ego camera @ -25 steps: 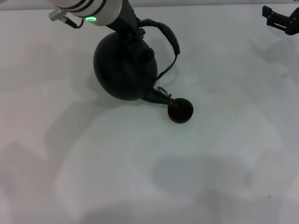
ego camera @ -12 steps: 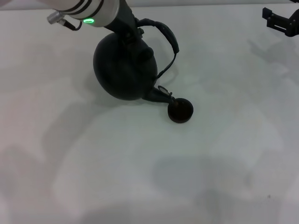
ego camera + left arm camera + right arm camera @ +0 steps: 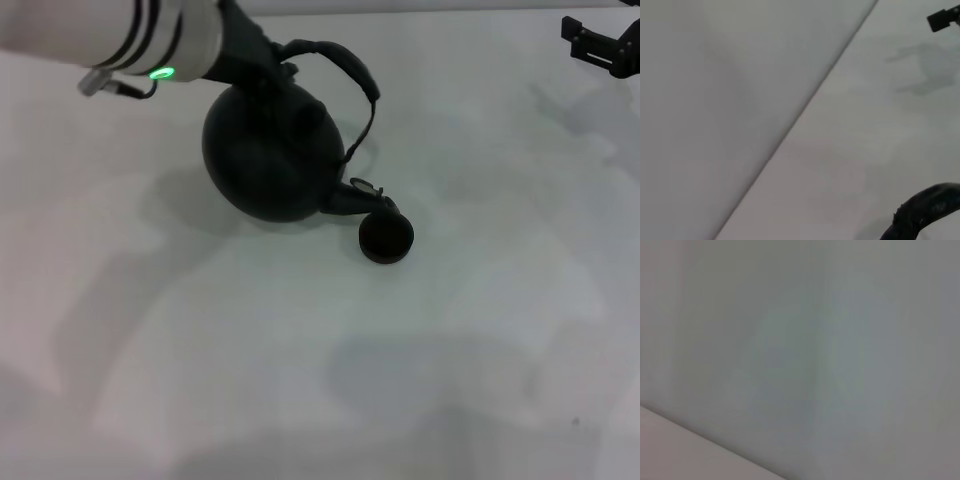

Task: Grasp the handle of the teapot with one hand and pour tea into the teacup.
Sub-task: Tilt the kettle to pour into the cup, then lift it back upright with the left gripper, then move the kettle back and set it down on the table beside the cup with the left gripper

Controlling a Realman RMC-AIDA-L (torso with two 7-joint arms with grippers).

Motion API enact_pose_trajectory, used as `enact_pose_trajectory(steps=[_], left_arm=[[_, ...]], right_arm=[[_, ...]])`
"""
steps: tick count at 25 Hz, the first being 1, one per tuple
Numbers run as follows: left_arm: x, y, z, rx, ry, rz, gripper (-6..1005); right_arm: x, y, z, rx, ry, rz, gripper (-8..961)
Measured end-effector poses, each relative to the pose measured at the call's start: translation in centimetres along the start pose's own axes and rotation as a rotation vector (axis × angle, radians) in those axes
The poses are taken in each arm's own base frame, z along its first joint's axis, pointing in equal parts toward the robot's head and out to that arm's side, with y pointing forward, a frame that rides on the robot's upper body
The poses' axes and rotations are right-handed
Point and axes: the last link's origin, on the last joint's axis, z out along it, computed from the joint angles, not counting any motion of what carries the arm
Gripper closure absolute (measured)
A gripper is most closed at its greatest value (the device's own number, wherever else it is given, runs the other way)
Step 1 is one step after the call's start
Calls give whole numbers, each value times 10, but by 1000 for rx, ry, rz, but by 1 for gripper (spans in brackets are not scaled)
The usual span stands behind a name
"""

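Compared with one second ago, my left arm has swung more to the left and the teapot has tipped back toward level. Its spout now sits higher, just at the far rim of the teacup, and no longer dips into it. I judge from this that the pour is ending and that the next step is to set the pot upright.

The left pincer is at the near end of the handle, above the pot body. I think it is holding the handle, because the pot hangs tilted from it, but its fingers are hidden behind the wrist, so I cannot tell how they stand. The left wrist view shows only a short rough piece of the handle at the edge, over the pale tabletop.

The teacup stands on the tabletop just right of the pot, touching or almost touching the spout. Its inside is dark, and I cannot see if there is tea in it. The teapot has no visible opening, so its content is also unknown.

The right pincer is parked at the far right corner, well apart; its fingers look spread and empty.
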Motion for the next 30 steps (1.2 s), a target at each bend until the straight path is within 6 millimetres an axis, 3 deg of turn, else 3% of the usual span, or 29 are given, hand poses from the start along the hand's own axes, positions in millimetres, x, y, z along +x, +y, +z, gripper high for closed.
enact_pose_trajectory(steps=[13,23,30], left_arm=[[-51,-20,-30,149,218,-244,854],[-76,-37,-40,0,455,-395,857],[-101,-45,-48,-93,530,-423,861]], right_arm=[[-1,2,3,-12,6,-13,89],[-2,2,4,-14,6,-15,89],[1,2,1,-11,12,-11,89]])
